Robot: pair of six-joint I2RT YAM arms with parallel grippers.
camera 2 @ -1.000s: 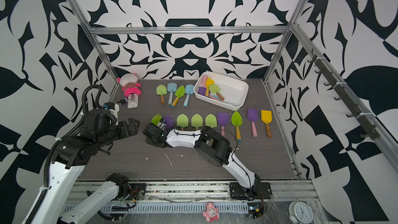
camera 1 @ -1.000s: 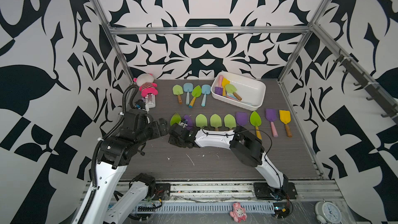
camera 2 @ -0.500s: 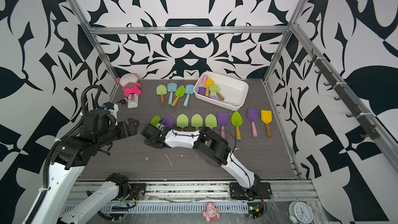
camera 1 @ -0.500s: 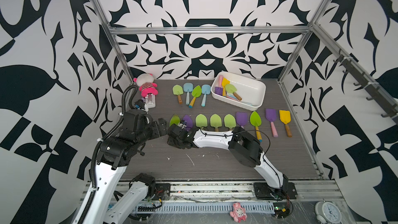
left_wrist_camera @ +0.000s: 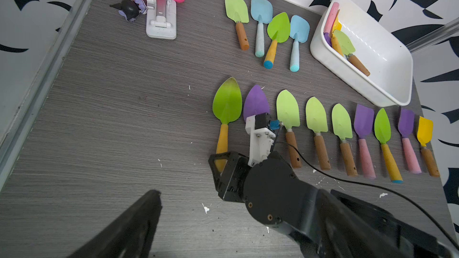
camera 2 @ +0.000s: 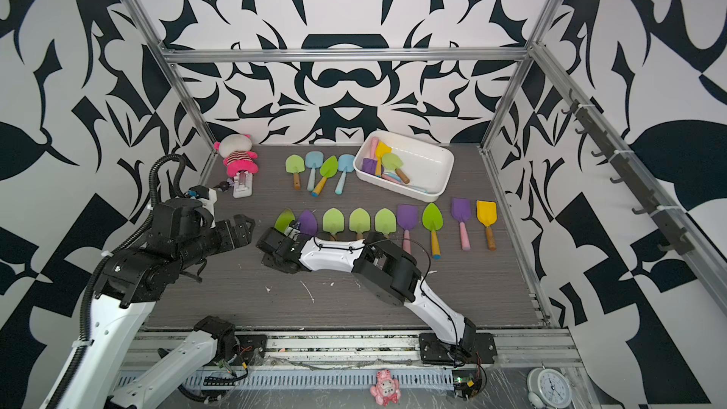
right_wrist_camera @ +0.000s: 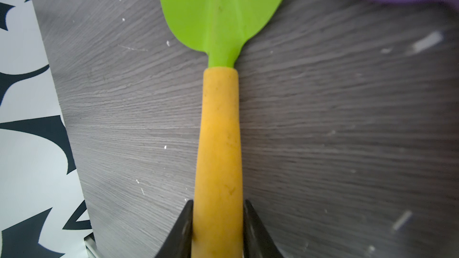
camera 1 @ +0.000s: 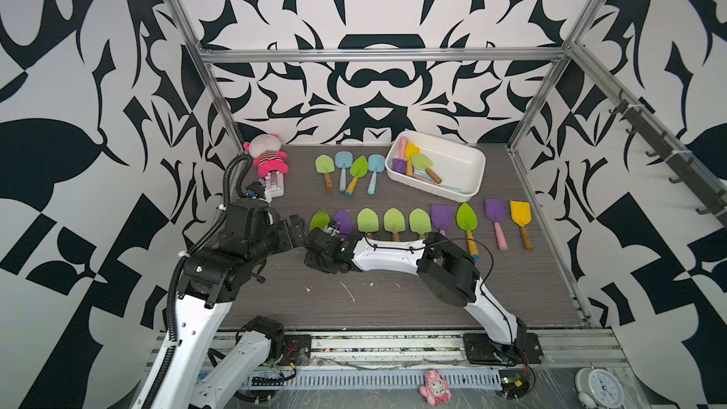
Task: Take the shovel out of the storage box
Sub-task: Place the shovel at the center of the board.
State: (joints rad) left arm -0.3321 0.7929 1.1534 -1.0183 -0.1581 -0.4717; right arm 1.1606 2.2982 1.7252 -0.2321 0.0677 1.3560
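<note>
Across the grey table (camera 1: 393,300), the white storage box (camera 1: 458,165) sits at the far right corner with a few other shovels (camera 1: 421,161) lying in it (a green blade and a yellow one show on top). Nearer, a row of shovels (camera 1: 393,220) runs across the table. The shovel (left_wrist_camera: 227,105) being dealt with is at that row's left end, flat on the wood, just beside a purple shovel (left_wrist_camera: 255,100) and well apart from the box.

It looks light: a thin, stiff plastic blade on a round matte handle (right_wrist_camera: 218,145) that should give good friction. The blade seems too flat and smooth to pinch, so the handle is the place to hold, nearer its middle than its end, lest the blade droop.

At the handle's end the right gripper (right_wrist_camera: 218,206) has its fingers (right_wrist_camera: 181,234) close on either side. Whether they press or merely flank it I cannot tell. Nearby, the left gripper (camera 2: 242,228) hangs spread wide and empty.
</note>
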